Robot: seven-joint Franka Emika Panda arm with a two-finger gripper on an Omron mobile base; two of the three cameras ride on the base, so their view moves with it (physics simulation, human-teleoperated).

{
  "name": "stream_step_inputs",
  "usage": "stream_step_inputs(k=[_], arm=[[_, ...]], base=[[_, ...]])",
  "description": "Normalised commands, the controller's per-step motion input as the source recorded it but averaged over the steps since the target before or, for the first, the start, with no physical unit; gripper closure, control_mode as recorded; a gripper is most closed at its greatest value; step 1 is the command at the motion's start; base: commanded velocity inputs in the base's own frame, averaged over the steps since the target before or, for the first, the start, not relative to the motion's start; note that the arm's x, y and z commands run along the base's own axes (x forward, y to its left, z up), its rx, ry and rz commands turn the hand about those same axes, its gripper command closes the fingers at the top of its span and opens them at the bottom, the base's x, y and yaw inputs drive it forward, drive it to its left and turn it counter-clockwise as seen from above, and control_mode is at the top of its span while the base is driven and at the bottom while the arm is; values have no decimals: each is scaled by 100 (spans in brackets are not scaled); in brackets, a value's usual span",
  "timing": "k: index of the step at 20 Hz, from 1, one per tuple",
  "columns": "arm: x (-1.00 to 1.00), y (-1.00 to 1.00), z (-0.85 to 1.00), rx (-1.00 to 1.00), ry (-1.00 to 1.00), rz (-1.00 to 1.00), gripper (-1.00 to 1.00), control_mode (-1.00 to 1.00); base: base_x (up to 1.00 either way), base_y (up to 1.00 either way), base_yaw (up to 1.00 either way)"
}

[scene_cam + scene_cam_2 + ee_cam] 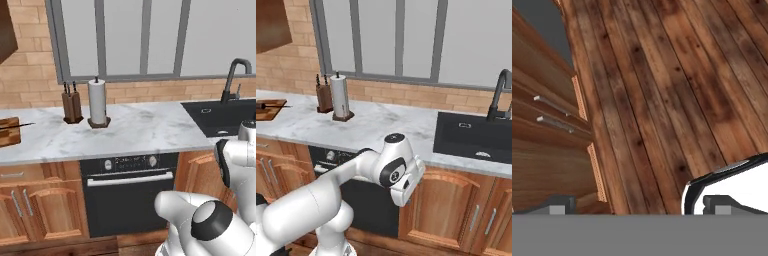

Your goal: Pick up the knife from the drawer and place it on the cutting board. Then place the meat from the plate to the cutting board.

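The gripper [637, 205] hangs low in front of the cabinets, pointing down at the wooden floor [677, 90]. Its two dark tips sit wide apart at the bottom of the hand view, with nothing between them, so the jaws stand open and empty.

The cutting board [9, 131] lies at the far left end of the marble counter [135, 132], seen also in the right base view [268, 108]. A thin dark line rests across it (possibly the knife, but too small to confirm). The drawer, the plate and the meat cannot be made out with any certainty from these views; only a strip of closed drawer front [15, 175] shows under the counter at left.

A knife block [72, 106] and a paper towel roll [97, 102] stand side by side near the middle of the counter, between the arm and the board. The black oven [130, 192] sits below; the dark sink [476, 135] lies to the right.

Risks, as judged:
- The work area is well to the left; reaching from here could overextend the arm.
- A sweep leftward over the counter could strike the towel roll or the block.
- The block's dark handles could be mistaken for the knife.
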Motion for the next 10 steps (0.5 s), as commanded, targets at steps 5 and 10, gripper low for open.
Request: stream_step_inputs(k=[5, 10], arm=[[0, 0, 0, 0, 0, 0, -100, 100], [0, 0, 0, 0, 0, 0, -100, 100]], base=[[7, -60, -28], [7, -66, -25]])
